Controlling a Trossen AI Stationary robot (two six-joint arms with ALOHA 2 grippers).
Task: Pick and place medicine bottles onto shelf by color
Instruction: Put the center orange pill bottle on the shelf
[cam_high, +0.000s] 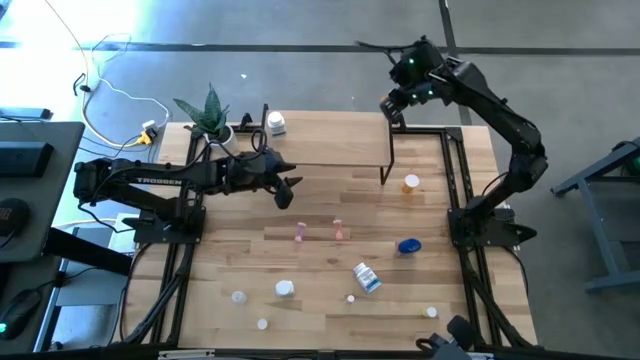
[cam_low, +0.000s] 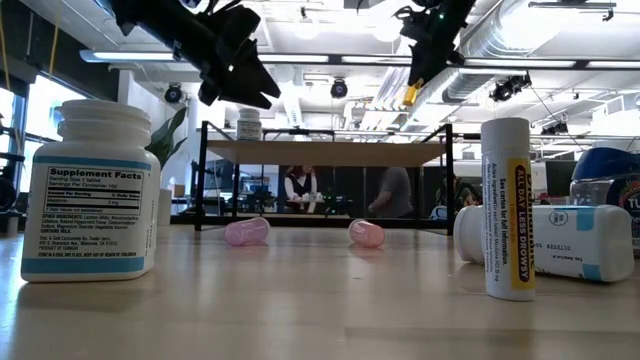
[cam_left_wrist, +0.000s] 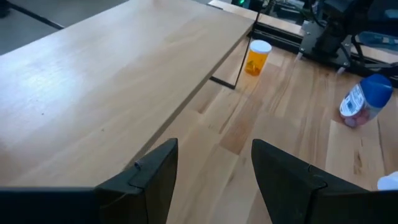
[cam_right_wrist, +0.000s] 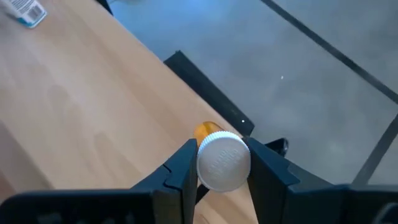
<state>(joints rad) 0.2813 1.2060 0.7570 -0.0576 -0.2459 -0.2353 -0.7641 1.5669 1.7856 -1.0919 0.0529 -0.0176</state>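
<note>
The shelf (cam_high: 330, 140) is a low light-wood board on black legs at the table's far side, and a white bottle (cam_high: 276, 124) stands on its top. My right gripper (cam_high: 392, 108) hangs above the shelf's far right corner, shut on an orange bottle with a white cap (cam_right_wrist: 224, 163). My left gripper (cam_high: 287, 192) is open over the table by the shelf's near edge, with nothing between its fingers (cam_left_wrist: 155, 174). Another orange bottle (cam_high: 411, 184) stands on the table beside the shelf's right legs. Two pink bottles (cam_high: 300, 233) (cam_high: 338, 230) lie at mid-table. My right gripper pinches the orange bottle at its white cap (cam_right_wrist: 224, 163), one finger on each side of the cap. The fingers slant down from above. The bottle is lifted clear over the shelf, its orange body (cam_low: 410, 96) hanging tilted below the fingers.
A blue bottle (cam_high: 408, 246), a white bottle with a blue label (cam_high: 367, 277) and several small white bottles (cam_high: 285, 289) are scattered over the near half of the table. A potted plant (cam_high: 210, 115) stands at the shelf's far left. Black frame rails (cam_high: 460, 180) run along both table sides.
</note>
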